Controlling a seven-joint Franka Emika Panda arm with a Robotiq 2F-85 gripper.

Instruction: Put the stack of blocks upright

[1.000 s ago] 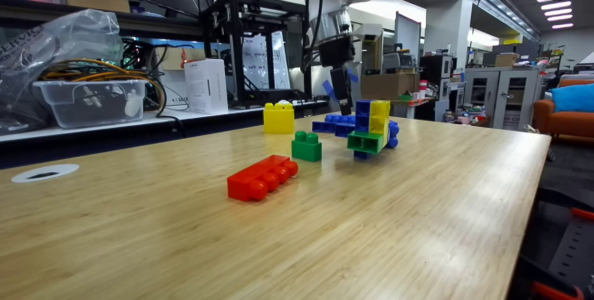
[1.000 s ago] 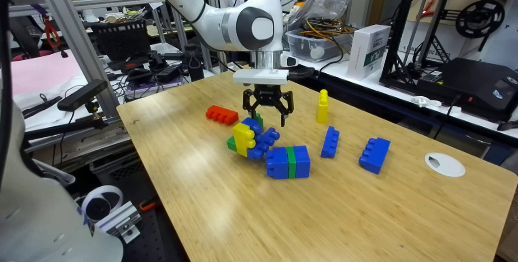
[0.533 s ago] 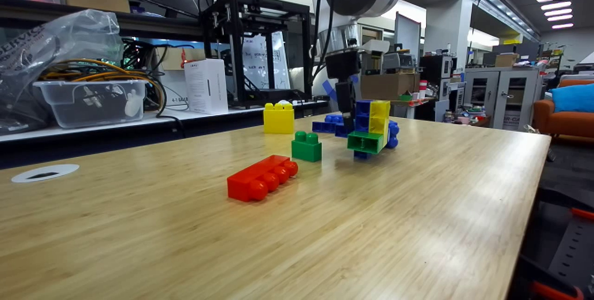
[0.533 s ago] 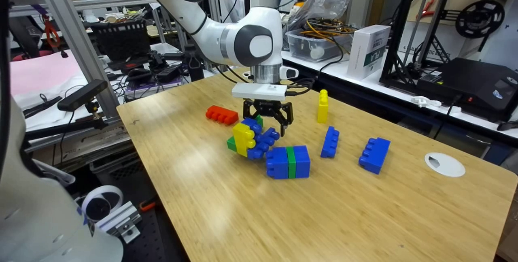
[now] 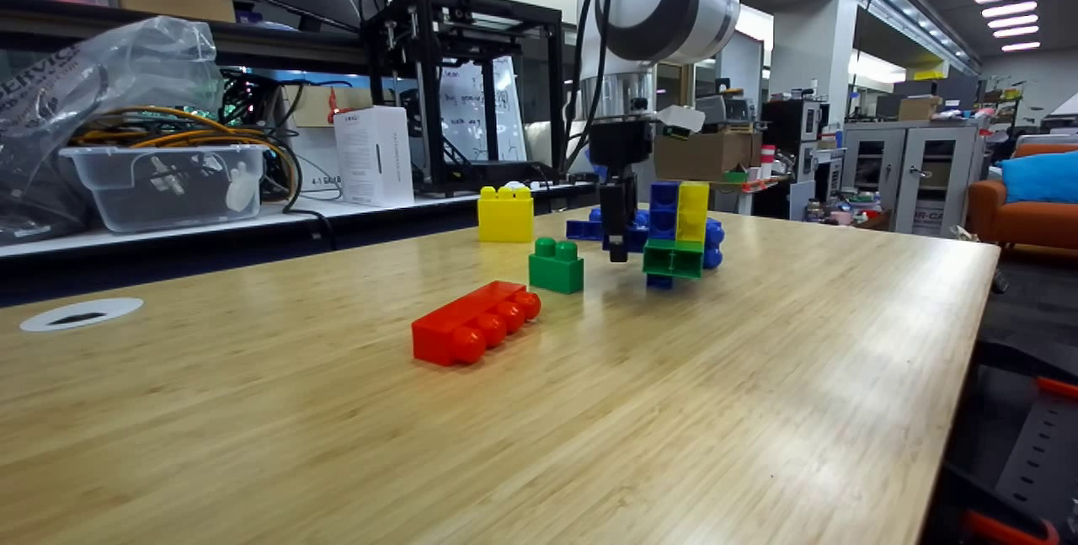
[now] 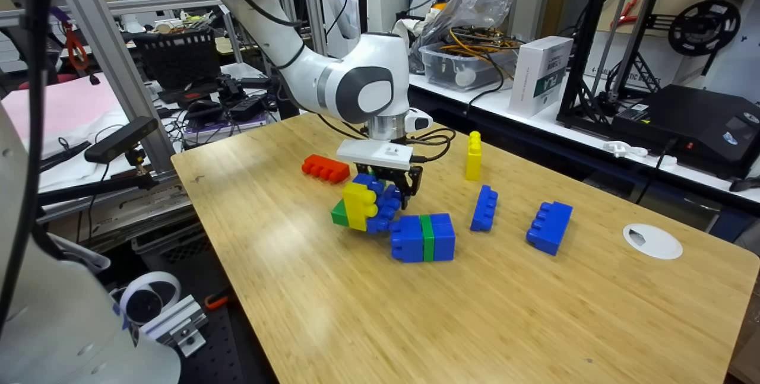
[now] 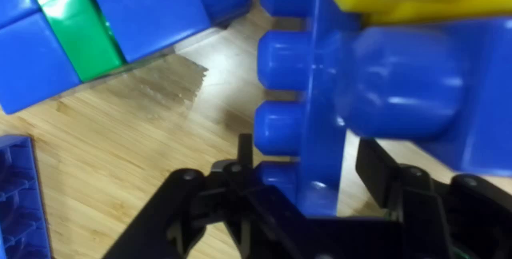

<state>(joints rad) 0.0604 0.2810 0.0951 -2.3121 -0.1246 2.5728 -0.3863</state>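
The stack of blocks (image 6: 359,206) is a cluster of joined blue, green and yellow studded bricks on the wooden table. In an exterior view its hollow green brick (image 5: 672,259) faces the camera, beneath blue and yellow ones. My gripper (image 7: 307,155) reaches down around a narrow blue brick (image 7: 320,171) of the stack. One finger (image 7: 245,149) is close against that brick's studs; contact is unclear. A visible gap separates the opposite finger (image 7: 374,167) from the brick's flat side, so the jaws stand partly open. In an exterior view the stack hides one finger.
A blue-green-blue joined block (image 6: 423,237) lies close beside the stack. A small green brick (image 5: 556,265) and a red brick (image 5: 472,324) lie near the gripper. A yellow brick (image 6: 473,156) and two blue bricks (image 6: 484,208) stand farther off.
My gripper has come down from above the stack to beside its blue brick, and its jaws have narrowed. The stack has turned and shifted slightly in the last half second.
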